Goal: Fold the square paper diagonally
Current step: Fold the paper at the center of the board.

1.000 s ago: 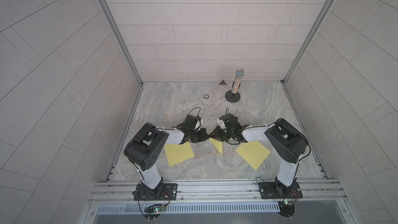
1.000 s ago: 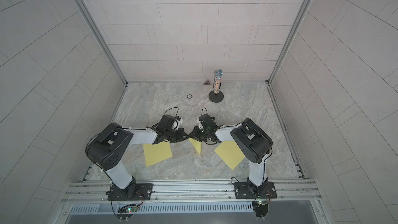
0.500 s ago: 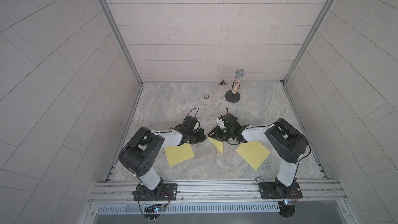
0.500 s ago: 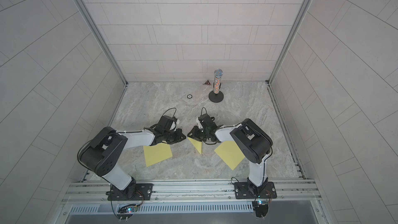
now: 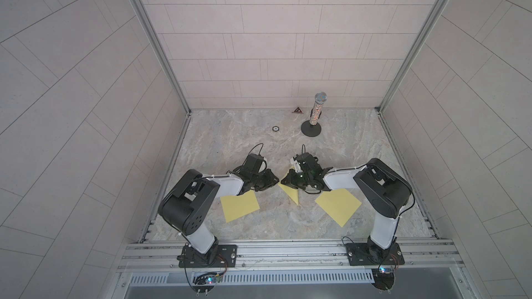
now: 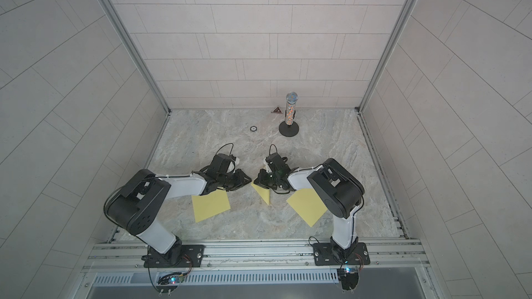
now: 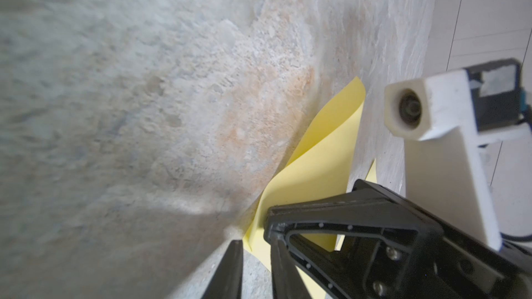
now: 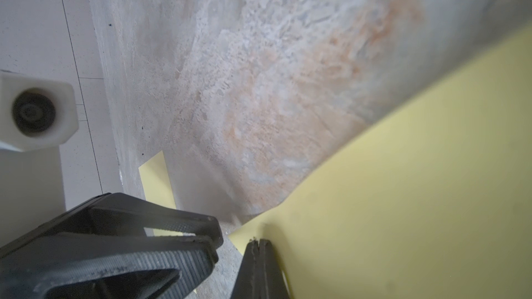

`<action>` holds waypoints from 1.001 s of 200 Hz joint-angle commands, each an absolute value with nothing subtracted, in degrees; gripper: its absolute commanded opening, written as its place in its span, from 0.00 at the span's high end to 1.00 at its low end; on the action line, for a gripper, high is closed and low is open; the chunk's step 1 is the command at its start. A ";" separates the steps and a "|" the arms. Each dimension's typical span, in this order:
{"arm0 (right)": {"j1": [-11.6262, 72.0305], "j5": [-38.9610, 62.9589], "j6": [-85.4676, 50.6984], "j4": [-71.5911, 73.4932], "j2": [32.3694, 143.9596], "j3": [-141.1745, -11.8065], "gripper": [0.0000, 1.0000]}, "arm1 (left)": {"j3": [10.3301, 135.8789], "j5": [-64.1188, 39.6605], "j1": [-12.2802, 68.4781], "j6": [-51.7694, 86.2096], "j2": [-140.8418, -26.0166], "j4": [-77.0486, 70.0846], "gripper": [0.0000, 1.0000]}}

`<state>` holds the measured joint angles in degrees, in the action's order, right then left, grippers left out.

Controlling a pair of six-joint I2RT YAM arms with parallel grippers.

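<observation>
The square paper (image 5: 292,194) (image 6: 264,194) is yellow and lies mid-table with one part curled up off the surface. My right gripper (image 5: 285,181) (image 6: 257,181) is low at the paper's left corner. In the right wrist view its fingertips (image 8: 258,241) are pressed together at the edge of the raised paper (image 8: 403,168). My left gripper (image 5: 275,181) (image 6: 247,180) faces it tip to tip. In the left wrist view a narrow gap shows in the left gripper (image 7: 254,243), with the corner of the paper (image 7: 325,151) just in front.
Two other yellow sheets lie flat, one under the left forearm (image 5: 239,206) and one under the right forearm (image 5: 338,205). At the back stand a glittery microphone on a round base (image 5: 316,113), a small ring (image 5: 275,128) and a red triangle (image 5: 297,110). Tiled walls enclose three sides.
The left jaws have parted. The right jaws have closed at the paper's corner. The left arm drew back slightly, then returned tip to tip.
</observation>
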<state>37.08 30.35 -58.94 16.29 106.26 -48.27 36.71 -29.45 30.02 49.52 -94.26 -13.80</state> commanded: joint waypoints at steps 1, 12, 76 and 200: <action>37.44 28.11 -58.65 11.43 107.41 -46.15 1.00 | 35.94 -28.56 30.07 49.66 -94.46 -14.89 0.70; 37.48 28.21 -58.56 11.37 107.45 -46.23 1.00 | 36.18 -28.62 30.12 49.66 -94.89 -14.94 0.67; 37.52 28.48 -58.69 11.91 107.49 -45.77 1.00 | 36.51 -30.57 30.08 50.80 -97.07 -18.01 0.70; 37.55 28.82 -58.99 12.49 107.80 -45.90 1.00 | 36.12 -32.87 30.09 52.17 -98.54 -19.84 0.79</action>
<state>37.08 30.41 -58.96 17.52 106.26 -47.66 36.32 -32.16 30.02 52.10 -97.51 -18.83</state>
